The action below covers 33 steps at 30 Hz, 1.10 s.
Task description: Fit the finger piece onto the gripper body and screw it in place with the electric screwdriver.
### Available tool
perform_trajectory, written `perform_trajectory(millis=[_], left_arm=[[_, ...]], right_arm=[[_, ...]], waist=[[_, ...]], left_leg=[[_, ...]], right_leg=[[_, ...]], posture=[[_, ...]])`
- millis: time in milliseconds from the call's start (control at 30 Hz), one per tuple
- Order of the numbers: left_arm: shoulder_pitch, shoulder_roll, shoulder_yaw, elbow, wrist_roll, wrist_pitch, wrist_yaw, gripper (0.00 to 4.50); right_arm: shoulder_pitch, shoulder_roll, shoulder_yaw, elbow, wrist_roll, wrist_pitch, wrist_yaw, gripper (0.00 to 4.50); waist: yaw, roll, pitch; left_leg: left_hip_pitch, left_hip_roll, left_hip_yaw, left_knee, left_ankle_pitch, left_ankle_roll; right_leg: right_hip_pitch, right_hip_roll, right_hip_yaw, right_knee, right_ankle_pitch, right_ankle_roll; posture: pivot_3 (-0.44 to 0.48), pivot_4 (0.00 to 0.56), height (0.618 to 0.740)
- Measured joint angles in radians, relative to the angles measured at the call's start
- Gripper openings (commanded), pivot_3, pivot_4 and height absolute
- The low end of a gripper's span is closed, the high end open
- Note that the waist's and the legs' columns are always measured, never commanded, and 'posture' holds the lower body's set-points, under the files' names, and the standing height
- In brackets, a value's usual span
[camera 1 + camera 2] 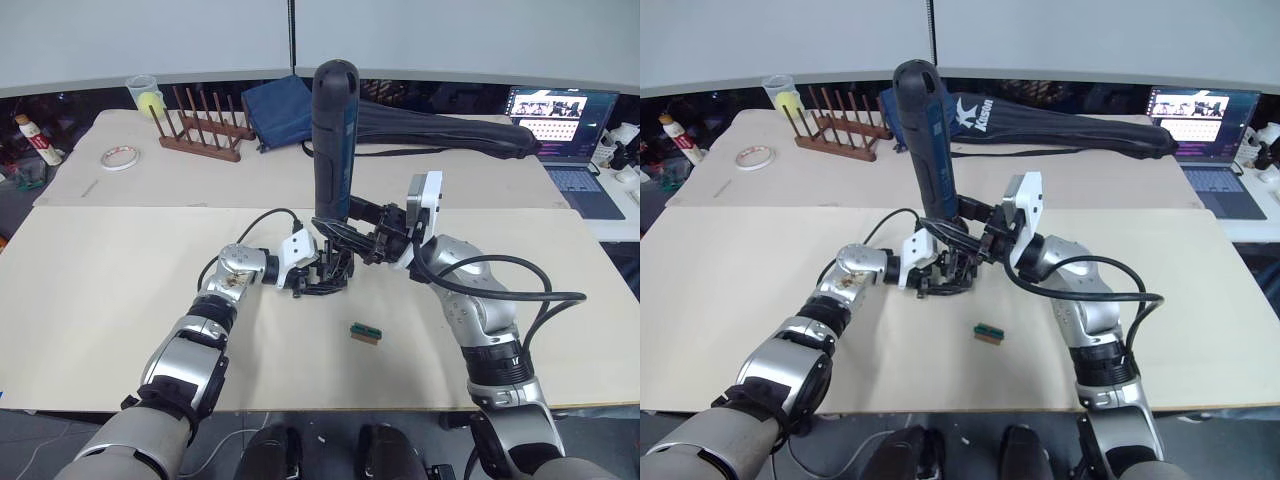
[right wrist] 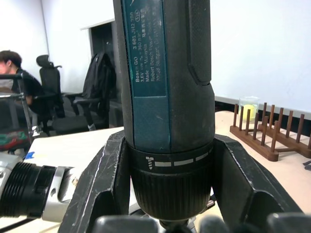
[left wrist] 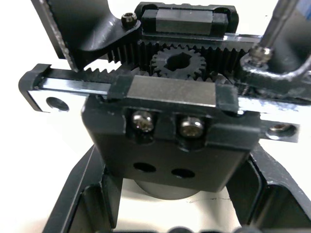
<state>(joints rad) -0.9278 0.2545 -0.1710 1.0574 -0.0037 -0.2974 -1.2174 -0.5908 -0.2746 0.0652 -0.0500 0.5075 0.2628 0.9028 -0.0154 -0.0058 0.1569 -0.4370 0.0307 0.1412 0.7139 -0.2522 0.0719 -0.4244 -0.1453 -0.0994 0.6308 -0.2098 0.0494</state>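
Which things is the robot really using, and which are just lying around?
Using:
electric screwdriver, in the right gripper
gripper body, in the left gripper

Lying around:
small green block
wooden rack
tape roll
black bag
laptop

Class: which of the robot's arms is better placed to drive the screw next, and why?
The right. Its right gripper is shut on the upright electric screwdriver, whose bit points down at the gripper body. The left gripper grips that body.
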Motion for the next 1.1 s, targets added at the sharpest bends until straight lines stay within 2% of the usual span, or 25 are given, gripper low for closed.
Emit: perform_trajectory(millis=[1100], left_arm=[[0.0,0.004,0.0,0.0,0.001,0.011,0.001,2.33]], right_arm=[[-0.034,-0.018,0.009,0.056,0.01,0.004,0.004,1.94]], waist=[[-0.002,0.0,-0.001]], left_leg=[[0.002,0.001,0.0,0.0,0.0,0.0]], right_leg=[[0.001,0.0,0.001,0.0,0.0,0.0]], posture=[[0.0,0.15,0.73]])
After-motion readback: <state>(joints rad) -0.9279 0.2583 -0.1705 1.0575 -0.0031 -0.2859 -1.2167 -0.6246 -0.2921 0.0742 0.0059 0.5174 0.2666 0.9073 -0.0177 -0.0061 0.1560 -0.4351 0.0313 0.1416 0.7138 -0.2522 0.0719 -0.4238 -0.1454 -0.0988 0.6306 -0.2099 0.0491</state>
